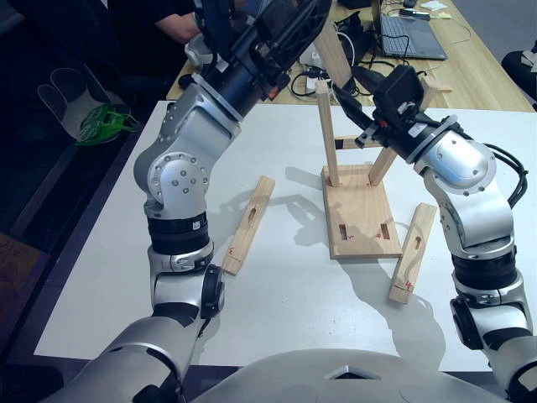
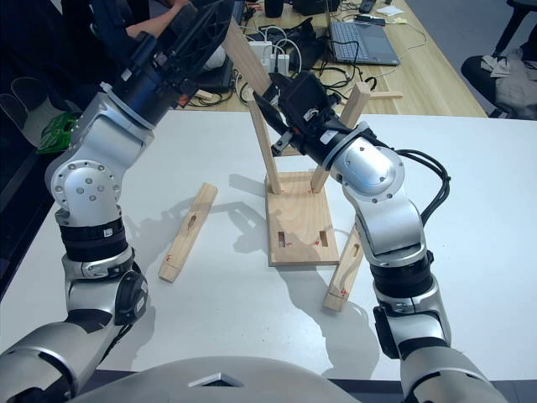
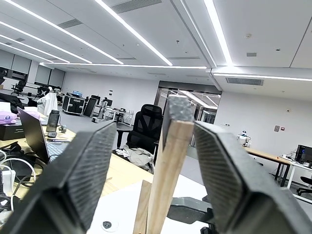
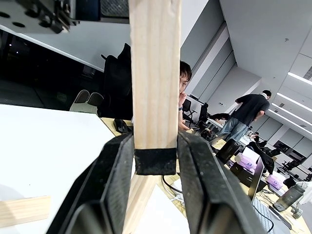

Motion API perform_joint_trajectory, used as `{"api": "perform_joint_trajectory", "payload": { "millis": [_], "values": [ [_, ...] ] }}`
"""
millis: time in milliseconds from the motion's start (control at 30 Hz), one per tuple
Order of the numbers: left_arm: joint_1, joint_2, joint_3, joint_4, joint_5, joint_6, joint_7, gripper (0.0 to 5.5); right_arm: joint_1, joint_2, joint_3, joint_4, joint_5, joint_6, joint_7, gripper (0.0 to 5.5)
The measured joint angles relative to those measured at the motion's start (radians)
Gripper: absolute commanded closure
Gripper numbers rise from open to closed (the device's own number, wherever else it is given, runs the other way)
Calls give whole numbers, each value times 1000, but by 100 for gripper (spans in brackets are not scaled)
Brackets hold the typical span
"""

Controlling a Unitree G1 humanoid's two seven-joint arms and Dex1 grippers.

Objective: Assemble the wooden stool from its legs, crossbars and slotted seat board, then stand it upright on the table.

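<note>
The slotted seat board (image 1: 361, 225) lies flat on the white table. An upright leg (image 1: 328, 143) stands in its far left slot, and a tilted leg (image 1: 384, 164) leans in the far right one. A short crossbar (image 1: 350, 143) spans between them. My right gripper (image 2: 274, 113) is shut on the black-tipped end of a third leg; the right wrist view shows the leg (image 4: 155, 73) clamped between the pads. My left gripper (image 1: 302, 34) is raised behind the board, closing on the same wooden leg (image 1: 333, 52), which slants down toward the standing ones. In the left wrist view that leg (image 3: 168, 175) sits between the fingers.
One loose wooden piece (image 1: 250, 223) lies left of the board, another (image 1: 413, 253) lies right of it. Behind the white table a wooden desk (image 1: 478, 75) holds a laptop (image 1: 409, 35) and cables. A green object (image 1: 102, 123) sits off the table's left edge.
</note>
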Motion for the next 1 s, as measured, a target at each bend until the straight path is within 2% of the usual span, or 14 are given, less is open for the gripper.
{"api": "perform_joint_trajectory", "payload": {
  "millis": [233, 300, 433, 467, 667, 867, 900, 1000],
  "values": [
    [-3, 0, 5, 1, -7, 0, 2, 453, 0, 3, 0, -3, 0, 5, -1, 421],
    [-5, 0, 5, 1, -7, 0, 2, 508, 0, 5, 0, -3, 0, 5, -1, 421],
    [-5, 0, 6, 1, -8, 0, 4, 508, 0, 6, 0, -3, -1, 4, -1, 421],
    [-5, 0, 6, 1, -8, 0, 6, 508, 0, 6, 1, -3, -9, 0, 0, 382],
    [-8, 0, 9, 17, 12, -4, 36, 509, 6, -22, 16, -2, -41, 20, 21, 280],
    [-17, 6, 43, 80, 119, -48, 132, 509, 193, -257, 84, -9, -74, 162, 208, 175],
    [-4, 15, 58, 69, 134, -48, 161, 509, 253, -302, 79, -19, -70, 168, 238, 159],
    [92, 50, 79, -23, 189, -46, 220, 509, 325, -326, 21, -26, -64, 168, 237, 101]
  ]
}}
